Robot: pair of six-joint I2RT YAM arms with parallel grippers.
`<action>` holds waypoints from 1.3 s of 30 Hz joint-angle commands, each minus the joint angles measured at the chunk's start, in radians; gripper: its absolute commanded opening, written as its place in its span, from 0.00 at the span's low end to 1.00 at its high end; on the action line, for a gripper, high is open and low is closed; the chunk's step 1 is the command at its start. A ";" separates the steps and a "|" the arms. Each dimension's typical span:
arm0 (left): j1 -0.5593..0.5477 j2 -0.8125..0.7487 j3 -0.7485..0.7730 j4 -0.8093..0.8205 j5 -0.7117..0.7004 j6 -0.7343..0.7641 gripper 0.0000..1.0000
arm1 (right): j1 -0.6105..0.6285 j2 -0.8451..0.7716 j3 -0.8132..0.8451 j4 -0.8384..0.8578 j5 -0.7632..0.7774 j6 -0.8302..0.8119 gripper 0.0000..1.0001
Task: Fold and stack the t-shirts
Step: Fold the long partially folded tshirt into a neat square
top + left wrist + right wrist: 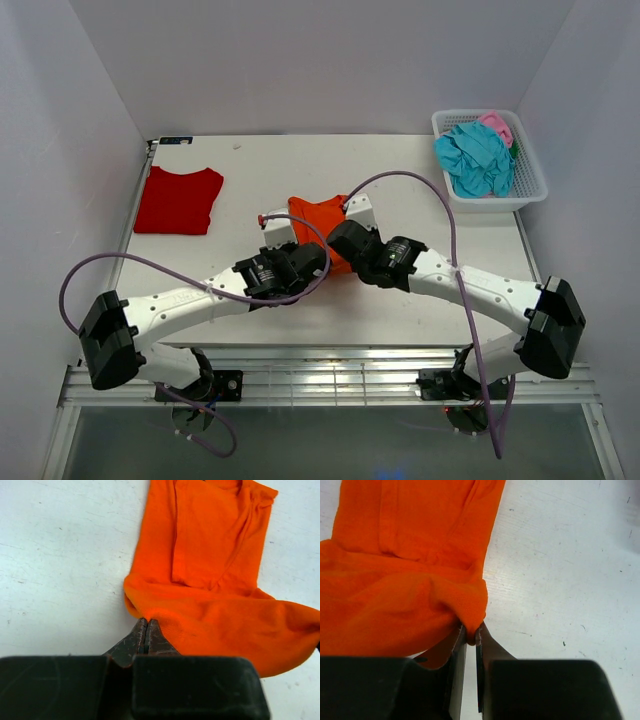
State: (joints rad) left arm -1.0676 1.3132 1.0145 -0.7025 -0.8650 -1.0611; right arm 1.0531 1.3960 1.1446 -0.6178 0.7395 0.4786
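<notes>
The orange t-shirt (318,212) lies in the middle of the table, its near hem bunched up and raised between the two grippers. My left gripper (147,625) is shut, its tips pinching the hem of that orange t-shirt (210,580) at its left corner. At the right corner, my right gripper (471,632) is shut on a fold of the orange t-shirt (405,580). The red t-shirt (180,200) lies flat and folded at the far left. Both arms meet over the orange cloth in the top view and hide its near part.
A white lattice basket (530,192) stands at the far right corner with a crumpled teal shirt (475,160) and a pink one (497,125) in it. White walls close in the table on three sides.
</notes>
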 commanded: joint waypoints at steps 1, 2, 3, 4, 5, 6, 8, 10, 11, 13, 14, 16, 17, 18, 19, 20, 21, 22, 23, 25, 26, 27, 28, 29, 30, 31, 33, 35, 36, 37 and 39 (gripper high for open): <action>0.027 0.026 0.029 0.047 -0.055 0.051 0.00 | -0.040 0.024 0.035 0.093 0.011 -0.073 0.12; 0.043 0.034 0.027 0.063 -0.054 0.059 0.00 | -0.048 0.032 0.035 0.107 0.008 -0.083 0.12; 0.046 0.050 0.019 0.092 -0.057 0.067 0.00 | -0.054 0.049 0.037 0.133 0.006 -0.099 0.13; 0.052 0.058 0.015 0.115 -0.069 0.076 0.00 | -0.071 0.058 0.038 0.144 0.003 -0.109 0.12; 0.069 0.066 0.013 0.130 -0.071 0.098 0.00 | -0.079 0.066 0.046 0.154 -0.002 -0.116 0.12; 0.077 0.078 0.009 0.170 -0.072 0.111 0.00 | -0.085 0.084 0.049 0.174 -0.003 -0.133 0.12; 0.104 0.087 -0.004 0.216 -0.062 0.162 0.00 | -0.110 0.104 0.059 0.190 -0.014 -0.150 0.12; 0.132 0.098 -0.017 0.319 -0.046 0.219 0.00 | -0.128 0.136 0.076 0.211 -0.017 -0.178 0.12; 0.144 0.103 -0.017 0.319 -0.040 0.219 0.00 | -0.137 0.136 0.076 0.222 -0.023 -0.178 0.12; 0.176 0.122 -0.021 0.382 -0.022 0.269 0.00 | -0.159 0.158 0.086 0.248 -0.035 -0.196 0.12; 0.187 0.130 -0.021 0.396 -0.006 0.277 0.00 | -0.166 0.166 0.089 0.256 -0.040 -0.202 0.12; 0.208 0.144 -0.016 0.448 0.017 0.319 0.00 | -0.189 0.187 0.104 0.263 -0.054 -0.216 0.11; 0.225 0.159 -0.011 0.457 0.026 0.325 0.00 | -0.197 0.195 0.107 0.277 -0.057 -0.222 0.11; 0.231 0.169 -0.010 0.487 0.030 0.335 0.00 | -0.205 0.208 0.115 0.279 -0.060 -0.230 0.11; 0.248 0.176 -0.007 0.503 0.038 0.358 0.00 | -0.220 0.215 0.125 0.283 -0.066 -0.238 0.11; 0.256 0.194 -0.002 0.512 0.044 0.365 0.00 | -0.228 0.222 0.132 0.293 -0.072 -0.242 0.11; 0.264 0.204 0.001 0.540 0.061 0.377 0.00 | -0.235 0.238 0.138 0.297 -0.075 -0.253 0.11; 0.271 0.215 0.006 0.551 0.070 0.392 0.00 | -0.249 0.245 0.147 0.305 -0.086 -0.261 0.11; 0.288 0.239 0.010 0.561 0.078 0.403 0.00 | -0.258 0.264 0.156 0.311 -0.091 -0.270 0.11; 0.302 0.267 0.032 0.584 0.101 0.421 0.00 | -0.278 0.282 0.170 0.316 -0.101 -0.279 0.11; 0.310 0.280 0.041 0.592 0.104 0.429 0.00 | -0.284 0.302 0.185 0.319 -0.106 -0.285 0.11; 0.314 0.309 0.056 0.606 0.110 0.435 0.00 | -0.289 0.311 0.188 0.328 -0.114 -0.290 0.11; 0.320 0.322 0.061 0.613 0.119 0.440 0.00 | -0.300 0.317 0.193 0.332 -0.118 -0.291 0.11; 0.324 0.334 0.068 0.623 0.123 0.452 0.00 | -0.307 0.336 0.201 0.336 -0.124 -0.296 0.11; 0.327 0.359 0.075 0.635 0.127 0.457 0.00 | -0.312 0.345 0.204 0.346 -0.135 -0.298 0.11; 0.331 0.369 0.088 0.637 0.130 0.458 0.00 | -0.324 0.354 0.205 0.352 -0.140 -0.299 0.11; 0.334 0.395 0.099 0.656 0.129 0.475 0.00 | -0.334 0.382 0.214 0.368 -0.150 -0.302 0.11; 0.340 0.409 0.117 0.661 0.126 0.478 0.00 | -0.346 0.408 0.219 0.378 -0.163 -0.307 0.11; 0.343 0.417 0.121 0.678 0.129 0.492 0.00 | -0.352 0.417 0.224 0.382 -0.170 -0.307 0.11; 0.353 0.432 0.133 0.681 0.132 0.493 0.00 | -0.360 0.426 0.225 0.394 -0.172 -0.307 0.11; 0.360 0.451 0.145 0.690 0.139 0.504 0.00 | -0.369 0.454 0.233 0.403 -0.183 -0.308 0.10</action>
State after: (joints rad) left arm -0.7254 1.7596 1.1107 -0.0647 -0.7338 -0.5900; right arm 0.7013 1.8290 1.3258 -0.2768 0.5678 0.1875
